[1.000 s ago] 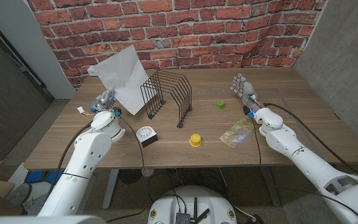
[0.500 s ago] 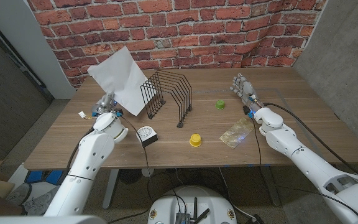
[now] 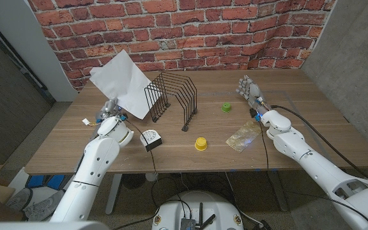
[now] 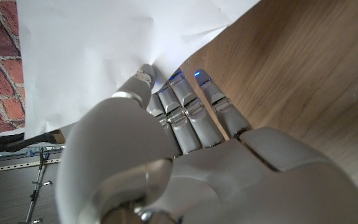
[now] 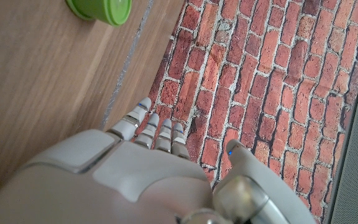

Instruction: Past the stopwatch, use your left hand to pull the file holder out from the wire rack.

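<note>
Holding the file holder (image 3: 121, 82) clear of the wire rack (image 3: 171, 97), left hand (image 3: 110, 106) near the surface's left edge has drifted a little further left since a second ago; extraction looks done. Stopwatch (image 3: 150, 138) sits near the front edge, right hand (image 3: 248, 89) idle toward the right, fingers loosely apart. Left wrist view: fingers (image 4: 185, 109) clamped on the white sheet, far edges cut off. Right wrist view: fingers (image 5: 151, 129) loosely open, holding nothing, green cap (image 5: 99, 9) cropped.
</note>
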Motion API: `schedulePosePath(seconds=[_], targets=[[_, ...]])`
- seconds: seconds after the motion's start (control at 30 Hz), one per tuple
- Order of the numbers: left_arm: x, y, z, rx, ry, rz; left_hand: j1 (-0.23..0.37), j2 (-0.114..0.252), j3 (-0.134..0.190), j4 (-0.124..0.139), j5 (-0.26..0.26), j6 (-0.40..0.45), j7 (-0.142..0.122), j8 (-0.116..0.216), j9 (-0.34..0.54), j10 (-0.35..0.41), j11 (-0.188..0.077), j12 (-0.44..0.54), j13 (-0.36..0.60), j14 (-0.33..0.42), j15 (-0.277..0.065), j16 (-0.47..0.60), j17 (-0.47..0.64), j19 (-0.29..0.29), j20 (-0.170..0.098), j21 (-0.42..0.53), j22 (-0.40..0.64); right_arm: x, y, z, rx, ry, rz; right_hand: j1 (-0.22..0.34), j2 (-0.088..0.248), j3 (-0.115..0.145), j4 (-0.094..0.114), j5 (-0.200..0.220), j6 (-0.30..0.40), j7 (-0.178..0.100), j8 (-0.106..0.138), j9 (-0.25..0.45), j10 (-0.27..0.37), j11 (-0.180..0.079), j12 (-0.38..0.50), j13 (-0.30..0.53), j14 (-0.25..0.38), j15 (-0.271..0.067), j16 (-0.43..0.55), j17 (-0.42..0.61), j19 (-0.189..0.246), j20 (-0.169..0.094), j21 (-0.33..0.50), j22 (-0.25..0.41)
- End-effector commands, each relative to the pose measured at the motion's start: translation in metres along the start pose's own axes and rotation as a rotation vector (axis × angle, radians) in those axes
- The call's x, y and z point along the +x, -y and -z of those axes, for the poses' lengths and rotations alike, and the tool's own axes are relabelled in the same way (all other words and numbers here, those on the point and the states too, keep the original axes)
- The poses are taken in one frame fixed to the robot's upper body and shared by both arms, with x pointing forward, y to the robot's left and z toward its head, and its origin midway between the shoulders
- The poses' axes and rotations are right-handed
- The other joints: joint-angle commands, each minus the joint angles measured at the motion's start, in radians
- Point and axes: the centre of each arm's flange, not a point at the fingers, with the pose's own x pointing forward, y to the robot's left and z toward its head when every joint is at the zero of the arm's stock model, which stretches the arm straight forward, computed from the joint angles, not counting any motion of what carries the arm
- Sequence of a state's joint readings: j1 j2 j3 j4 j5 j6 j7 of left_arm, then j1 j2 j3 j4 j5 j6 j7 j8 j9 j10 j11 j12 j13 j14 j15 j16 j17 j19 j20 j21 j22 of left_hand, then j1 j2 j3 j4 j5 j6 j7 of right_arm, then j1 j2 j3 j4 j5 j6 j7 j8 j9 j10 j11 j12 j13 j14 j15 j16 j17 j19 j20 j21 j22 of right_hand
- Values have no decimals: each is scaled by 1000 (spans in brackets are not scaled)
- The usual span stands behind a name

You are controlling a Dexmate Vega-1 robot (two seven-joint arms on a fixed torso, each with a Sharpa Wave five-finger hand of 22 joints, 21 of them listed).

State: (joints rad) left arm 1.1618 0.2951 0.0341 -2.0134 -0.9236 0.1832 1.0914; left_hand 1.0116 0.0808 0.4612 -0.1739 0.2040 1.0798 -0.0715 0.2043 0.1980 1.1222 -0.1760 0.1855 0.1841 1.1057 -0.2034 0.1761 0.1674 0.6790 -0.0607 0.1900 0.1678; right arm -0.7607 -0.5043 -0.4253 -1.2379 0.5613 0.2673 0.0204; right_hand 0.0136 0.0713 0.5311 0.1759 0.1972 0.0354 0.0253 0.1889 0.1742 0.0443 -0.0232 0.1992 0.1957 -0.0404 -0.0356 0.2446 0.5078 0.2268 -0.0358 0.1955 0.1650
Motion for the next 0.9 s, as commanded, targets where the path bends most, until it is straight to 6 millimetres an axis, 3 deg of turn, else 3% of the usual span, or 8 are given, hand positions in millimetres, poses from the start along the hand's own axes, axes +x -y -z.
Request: schedulePosePath(seconds=[0.03,0.9], targets=[[5,-2,11,-47,-70,4,-12,-3,10,0,5,-20,-3,1,5,-21,-2,-4,4,-15,-34,-2,3,-10,-141,-3,1,0,-2,0,-1,-8,-1,2,119,6,-1,1,9,-2,-1,4,2,-2,0,2,-6,-16,5,3,7,-21,-1,6],[9,3,27,-46,-169,6,-54,-11,26,5,5,-101,8,-15,6,-103,0,-7,4,-86,-28,-7,-1,-51,-141,-7,-1,2,-6,2,-3,-18,1,2,119,6,-1,0,11,-3,0,4,4,-2,1,2,-4,-16,7,4,8,-20,-1,6]])
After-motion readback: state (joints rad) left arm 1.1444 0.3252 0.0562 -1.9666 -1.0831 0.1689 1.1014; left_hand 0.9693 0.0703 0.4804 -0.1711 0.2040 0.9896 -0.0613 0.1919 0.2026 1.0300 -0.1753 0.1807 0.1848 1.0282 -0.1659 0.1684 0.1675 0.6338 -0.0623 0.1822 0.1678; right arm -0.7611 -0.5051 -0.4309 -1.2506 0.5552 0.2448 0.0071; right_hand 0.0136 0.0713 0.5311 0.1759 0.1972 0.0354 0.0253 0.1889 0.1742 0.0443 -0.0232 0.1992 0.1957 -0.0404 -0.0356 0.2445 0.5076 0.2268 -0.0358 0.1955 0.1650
